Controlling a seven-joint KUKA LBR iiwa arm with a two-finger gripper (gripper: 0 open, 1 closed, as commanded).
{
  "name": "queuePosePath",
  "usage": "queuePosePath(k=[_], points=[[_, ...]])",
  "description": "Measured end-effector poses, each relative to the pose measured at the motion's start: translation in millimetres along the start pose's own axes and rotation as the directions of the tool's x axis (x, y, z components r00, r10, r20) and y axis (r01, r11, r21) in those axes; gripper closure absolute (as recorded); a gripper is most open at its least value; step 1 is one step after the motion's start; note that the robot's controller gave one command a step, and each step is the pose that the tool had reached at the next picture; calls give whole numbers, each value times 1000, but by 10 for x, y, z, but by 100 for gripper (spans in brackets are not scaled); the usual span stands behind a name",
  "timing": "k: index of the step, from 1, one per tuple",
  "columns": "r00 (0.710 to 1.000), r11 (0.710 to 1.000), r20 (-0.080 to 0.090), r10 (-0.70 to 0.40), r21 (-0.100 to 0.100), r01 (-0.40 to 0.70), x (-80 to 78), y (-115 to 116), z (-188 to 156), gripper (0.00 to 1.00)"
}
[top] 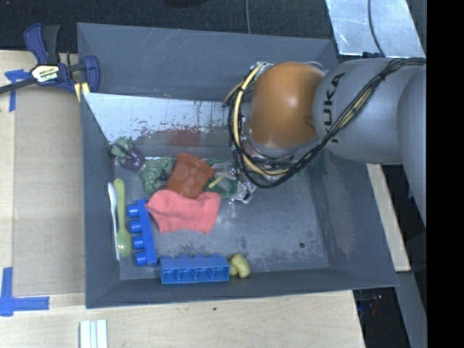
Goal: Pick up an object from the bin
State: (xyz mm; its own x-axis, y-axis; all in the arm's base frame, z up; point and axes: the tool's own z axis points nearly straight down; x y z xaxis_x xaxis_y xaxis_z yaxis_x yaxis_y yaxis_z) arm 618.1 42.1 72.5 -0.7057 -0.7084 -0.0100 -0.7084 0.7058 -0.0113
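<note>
The arm's round orange cover hangs over the gripper, up and right of the crumpled pink cloth. A red-brown block, touching the cloth's top edge, lies just left of the gripper. How wide the gripper gapes cannot be told.

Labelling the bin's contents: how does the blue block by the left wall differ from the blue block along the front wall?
The left blue block runs front to back; the front blue block runs left to right. The left one is knobbly with rounded lumps, the front one a flatter bar. A yellow-green stick lies beside the left one; a small yellow thing sits at the front one's right end. Both are blue.
</note>
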Motion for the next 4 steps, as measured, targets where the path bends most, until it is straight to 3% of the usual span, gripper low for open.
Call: queuePosePath(k=[1, 4], points=[[1000, 1000, -8, 1, -8, -1, 19, 23, -353, 100], [1000, 1000, 1, 4, -1, -4, -11, -9, -1182, 100]])
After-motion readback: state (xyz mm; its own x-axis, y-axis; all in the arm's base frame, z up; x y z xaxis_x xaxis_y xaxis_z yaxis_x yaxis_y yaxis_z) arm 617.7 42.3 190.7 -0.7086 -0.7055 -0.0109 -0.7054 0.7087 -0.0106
